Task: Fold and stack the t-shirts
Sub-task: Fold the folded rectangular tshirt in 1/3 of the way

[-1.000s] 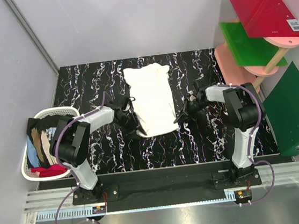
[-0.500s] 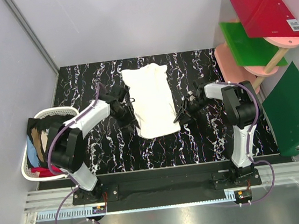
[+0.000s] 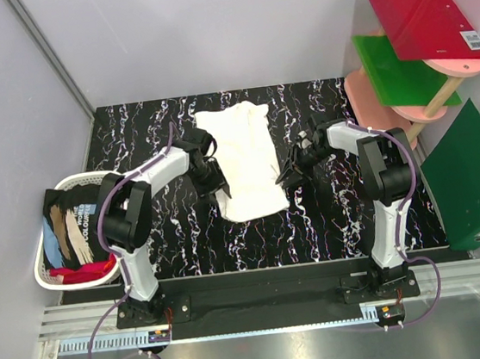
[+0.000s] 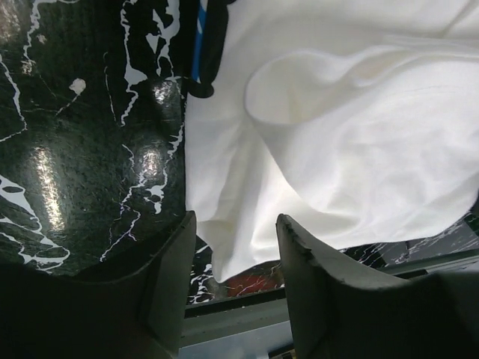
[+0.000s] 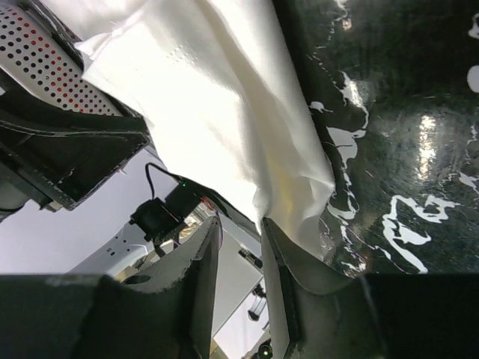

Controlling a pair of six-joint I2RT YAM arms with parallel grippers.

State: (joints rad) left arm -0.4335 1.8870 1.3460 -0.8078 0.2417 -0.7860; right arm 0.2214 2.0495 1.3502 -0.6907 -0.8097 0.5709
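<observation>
A cream-white t-shirt (image 3: 242, 162) lies lengthwise on the black marbled table (image 3: 331, 221). My left gripper (image 3: 212, 179) is at the shirt's left edge; in the left wrist view the jaws (image 4: 236, 258) stand open with the shirt's hem (image 4: 337, 134) just past them. My right gripper (image 3: 290, 174) is at the shirt's right edge; in the right wrist view it (image 5: 239, 254) is open, and the cloth (image 5: 224, 112) drapes against one fingertip (image 5: 273, 232), not clamped. Other tees sit in a white basket (image 3: 92, 176): black with tan (image 3: 69, 220), blue (image 3: 50, 244), red (image 3: 90, 270).
A pink tiered stand (image 3: 379, 103) at the right holds a red board (image 3: 426, 20) and a green board (image 3: 401, 70). A green folder (image 3: 469, 175) leans at the far right. Grey walls close in the back and left.
My left gripper has moved from the shirt's lower left corner up along its left edge, and the arm has swung inward. My right gripper has shifted slightly farther back. The shirt's lower part has barely changed.
</observation>
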